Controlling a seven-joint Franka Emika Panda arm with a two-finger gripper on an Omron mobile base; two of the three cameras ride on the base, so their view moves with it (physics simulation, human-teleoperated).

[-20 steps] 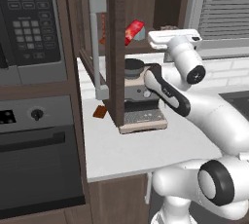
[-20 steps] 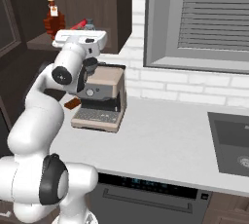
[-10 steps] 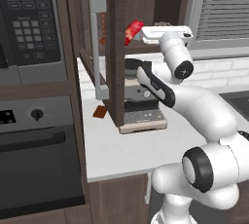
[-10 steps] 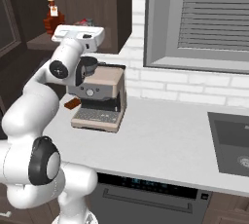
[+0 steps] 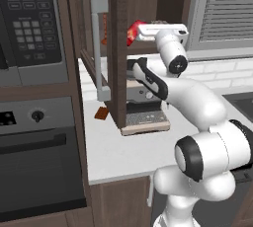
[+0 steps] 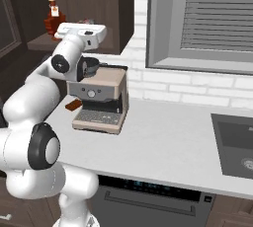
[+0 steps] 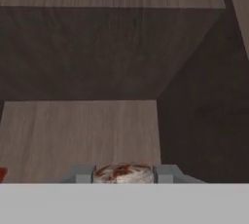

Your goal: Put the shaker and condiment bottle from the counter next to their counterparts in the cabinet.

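My gripper is shut on the condiment bottle, a bright red bottle with a yellowish patch, held level at the opening of the cabinet. In the hand view the bottle's round end sits between my fingertips, just above the wooden shelf. The thin orange-red counterpart bottle stands on the shelf at the left. From the right side, my hand covers the held bottle. The shaker is out of view. The white counter lies below.
The cabinet door stands open, its grey bar handle facing me. A coffee machine sits on the counter under my arm, with a small brown block beside it. Microwave and oven at left, sink at right.
My hand has risen slightly and edged left toward the cabinet, still gripping the red bottle. The arm's elbow and body have swung closer in.
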